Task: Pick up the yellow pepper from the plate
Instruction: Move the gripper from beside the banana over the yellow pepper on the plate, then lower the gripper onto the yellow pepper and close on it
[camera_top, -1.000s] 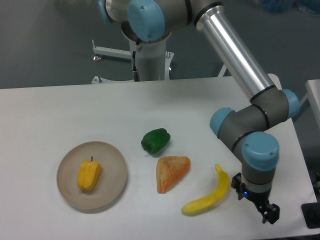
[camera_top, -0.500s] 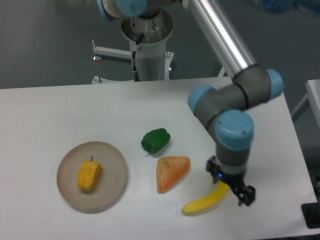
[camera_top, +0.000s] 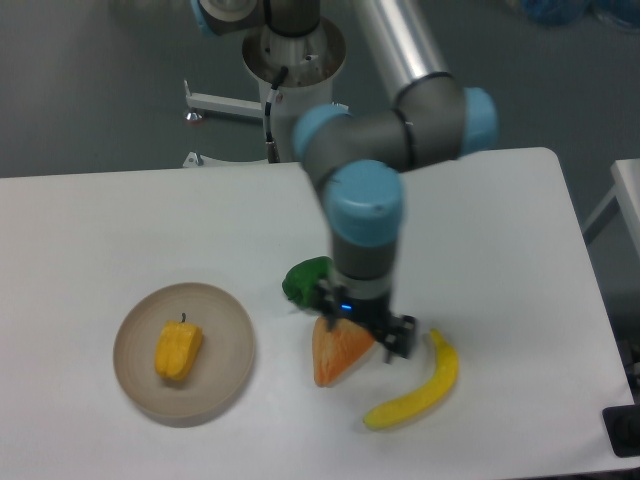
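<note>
The yellow pepper (camera_top: 178, 350) lies inside the plate (camera_top: 226, 318), a little left of the dish's centre, on the near-left part of the counter (camera_top: 100, 230). Its long axis runs roughly toward and away from me, the short dark stem at the far end and the blunt end nearer the front rim. Nothing else shares the plate with it.

The end effector (camera_top: 368, 330) hangs over the middle of the counter, well to the right of the plate, so the pepper lies off to its left in my view. It sits high above the orange-tan wedge (camera_top: 338, 352), hiding the wedge's upper right edge; it does not touch the wedge. It carries nothing that I can see, but the dark fingers are small and blurred, and I cannot tell how far apart they stand.

A green pepper (camera_top: 303, 280) rests just behind and to the left of the tool, partly hidden by the wrist. A yellow banana (camera_top: 420, 391) curves along the counter to the right, on the side away from the plate.

To my eye the way leftward is mostly open: past the wedge's left edge there is bare counter up to the plate's rim. The green pepper lies slightly behind that line, so a low sweep could clip it or drag the wedge; staying high looks safer.
</note>
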